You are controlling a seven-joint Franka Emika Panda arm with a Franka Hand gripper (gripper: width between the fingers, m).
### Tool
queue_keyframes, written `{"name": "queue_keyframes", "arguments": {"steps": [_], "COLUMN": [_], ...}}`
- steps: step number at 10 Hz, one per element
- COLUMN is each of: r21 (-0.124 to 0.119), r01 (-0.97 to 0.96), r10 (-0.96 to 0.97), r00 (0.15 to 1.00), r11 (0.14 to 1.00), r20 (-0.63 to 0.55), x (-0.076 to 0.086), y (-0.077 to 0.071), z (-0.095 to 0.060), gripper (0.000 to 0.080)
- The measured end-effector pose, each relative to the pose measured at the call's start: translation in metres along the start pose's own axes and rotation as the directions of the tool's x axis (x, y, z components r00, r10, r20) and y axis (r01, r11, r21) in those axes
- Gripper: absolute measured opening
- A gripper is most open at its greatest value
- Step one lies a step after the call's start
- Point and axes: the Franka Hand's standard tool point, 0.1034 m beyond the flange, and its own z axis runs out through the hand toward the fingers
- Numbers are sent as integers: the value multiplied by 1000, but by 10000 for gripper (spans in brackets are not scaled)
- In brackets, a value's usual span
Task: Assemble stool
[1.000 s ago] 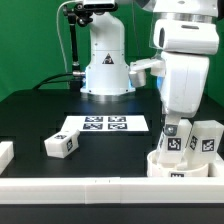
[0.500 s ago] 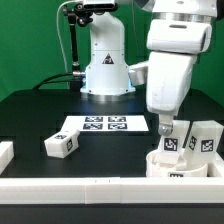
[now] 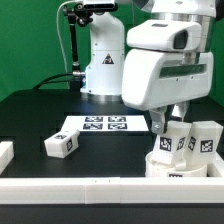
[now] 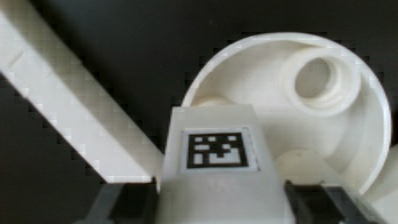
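White leg [image 4: 217,150], tag facing the wrist camera, is clamped between the fingers [image 4: 128,208], with a dark pad against each side. It stands upright over the round seat [image 3: 165,168] at the exterior view's right; contact with the seat cannot be confirmed. Beside it a second leg [image 3: 207,140] stands on the seat. On the black surface [image 3: 30,120] a third leg [image 3: 62,145] lies near the marker board [image 3: 105,124].

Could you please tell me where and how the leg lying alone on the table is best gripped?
Probably grip the lying leg across its two long side faces, near its middle, coming straight down from above. It rests flat on the table, its blocky sides look parallel, and there is free space on both sides.
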Motion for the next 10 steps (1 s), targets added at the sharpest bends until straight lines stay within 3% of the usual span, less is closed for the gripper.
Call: {"name": "queue_keyframes", "arguments": {"steps": [4,10], "r21": [-2,14], "r01": [-303,-698], "r10": [303,698], "r00": [953,715], "r11": [953,716], "r20": [-12,-23], "x": [1,5], "y": [-1,-4], "z": [0,0], "gripper": [340,340]}}
